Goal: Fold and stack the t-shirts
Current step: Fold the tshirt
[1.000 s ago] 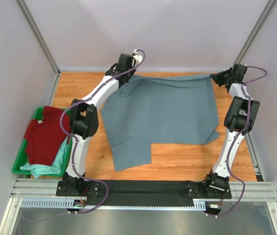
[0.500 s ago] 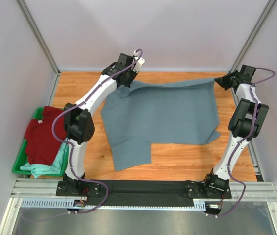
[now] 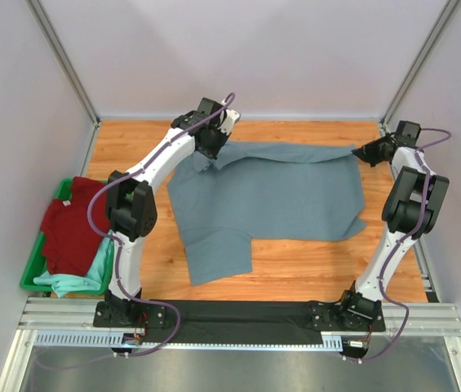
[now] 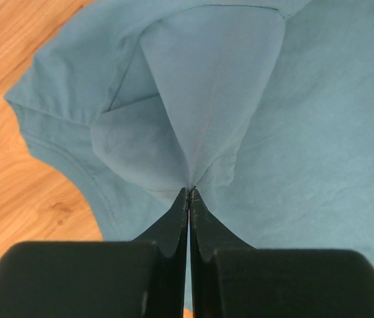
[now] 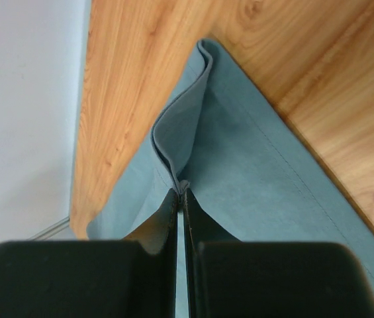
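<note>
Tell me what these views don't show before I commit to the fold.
- Top view: the pinches of the left claw and right claw, hidden by their wrists or too small.
- Top view: the mint-green t-shirt, mostly buried under the dark red t-shirt in the bin.
- Wrist views: how many layers of the grey-blue t-shirt each claw pinches; the fingers cover it.

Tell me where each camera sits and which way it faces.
Top external: above and behind the robot, looking down at the table; left arm, right arm show.
Left wrist: looks down past the left gripper, shut on the grey-blue t-shirt near a sleeve.
Right wrist: looks past the right gripper, shut on the t-shirt's corner.
Shared: all see that t-shirt.
</note>
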Robot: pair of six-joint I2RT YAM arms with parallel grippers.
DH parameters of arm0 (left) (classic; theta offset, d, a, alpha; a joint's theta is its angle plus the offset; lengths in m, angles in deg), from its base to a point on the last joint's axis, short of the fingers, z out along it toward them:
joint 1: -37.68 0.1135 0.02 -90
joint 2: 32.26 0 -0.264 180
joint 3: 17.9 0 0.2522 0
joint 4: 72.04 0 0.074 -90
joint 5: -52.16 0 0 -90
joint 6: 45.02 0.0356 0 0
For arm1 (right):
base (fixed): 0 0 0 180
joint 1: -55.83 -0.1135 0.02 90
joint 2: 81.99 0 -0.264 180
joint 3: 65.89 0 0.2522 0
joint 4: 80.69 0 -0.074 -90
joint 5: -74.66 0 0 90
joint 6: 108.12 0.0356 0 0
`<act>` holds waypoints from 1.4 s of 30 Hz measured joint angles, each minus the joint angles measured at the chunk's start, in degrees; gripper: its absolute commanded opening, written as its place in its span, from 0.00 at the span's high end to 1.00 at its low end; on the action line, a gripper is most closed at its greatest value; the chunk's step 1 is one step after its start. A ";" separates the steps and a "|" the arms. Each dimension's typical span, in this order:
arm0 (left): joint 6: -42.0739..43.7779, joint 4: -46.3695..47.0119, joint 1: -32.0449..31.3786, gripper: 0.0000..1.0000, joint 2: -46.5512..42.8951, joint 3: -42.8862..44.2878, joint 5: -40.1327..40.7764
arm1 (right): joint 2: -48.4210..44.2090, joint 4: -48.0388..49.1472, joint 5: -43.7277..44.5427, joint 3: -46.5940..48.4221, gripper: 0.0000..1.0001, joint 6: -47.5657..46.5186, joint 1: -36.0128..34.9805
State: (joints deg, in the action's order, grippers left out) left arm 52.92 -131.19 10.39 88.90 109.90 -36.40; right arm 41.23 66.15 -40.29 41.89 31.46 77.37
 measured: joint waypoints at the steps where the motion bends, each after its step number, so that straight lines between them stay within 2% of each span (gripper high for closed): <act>1: -0.22 -0.22 0.00 1.00 0.00 -0.04 -0.48 | -0.33 -0.24 0.00 -0.46 1.00 -0.20 0.15; 12: -1.73 -0.72 0.00 1.00 0.00 -0.11 -4.83 | -1.97 -3.72 1.53 -1.68 1.00 -2.40 1.29; 13: -1.73 -0.83 0.00 0.97 0.00 -0.11 -5.07 | -2.01 -4.20 1.57 -1.73 1.00 -2.54 1.29; 14: -1.73 -1.07 0.00 0.82 0.00 -0.11 -5.33 | -2.01 -4.83 1.73 -1.73 0.96 -2.71 1.29; 15: -1.62 -1.25 0.00 0.75 0.00 -0.11 -5.46 | -2.01 -5.64 1.97 -1.73 0.92 -2.91 1.29; 16: -1.81 -1.55 0.00 0.60 0.00 -0.15 -5.49 | -2.01 -6.60 2.27 -1.73 0.86 -3.19 1.31; 17: -1.97 -1.62 0.00 0.56 0.00 -0.33 -5.46 | -2.01 -7.82 2.86 -1.68 0.75 -3.67 1.31; 22: -4.07 -2.23 0.74 0.47 -0.70 -2.34 -5.01 | -2.21 -13.79 7.37 -1.38 0.59 -7.56 1.31; 24: -5.88 -1.99 1.97 0.47 -2.43 -4.22 -5.07 | -2.73 -14.93 9.53 -1.38 0.53 -9.40 1.16; 26: -8.15 -1.46 4.07 0.52 -4.35 -5.64 -5.62 | -3.58 -15.32 11.43 -1.27 0.49 -10.88 0.87; 29: -12.61 0.13 9.84 0.57 -5.49 -4.87 -8.20 | -4.94 -14.71 12.85 -0.17 0.42 -13.44 -0.44; 35: -20.13 4.35 20.81 0.55 2.64 3.23 -12.76 | -3.43 -10.88 9.77 6.58 0.42 -14.91 -4.42; 38: -24.02 6.78 22.40 0.64 7.43 4.83 -13.64 | -2.27 -8.04 7.72 7.28 0.43 -14.88 -6.10; 42: -30.14 8.31 21.99 0.71 13.07 5.92 -15.15 | -0.44 -7.02 6.19 7.26 0.43 -14.86 -7.32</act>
State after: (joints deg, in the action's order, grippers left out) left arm 22.78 -122.88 32.38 101.97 115.83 -51.55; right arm 40.80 59.14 -34.11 49.14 16.60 70.05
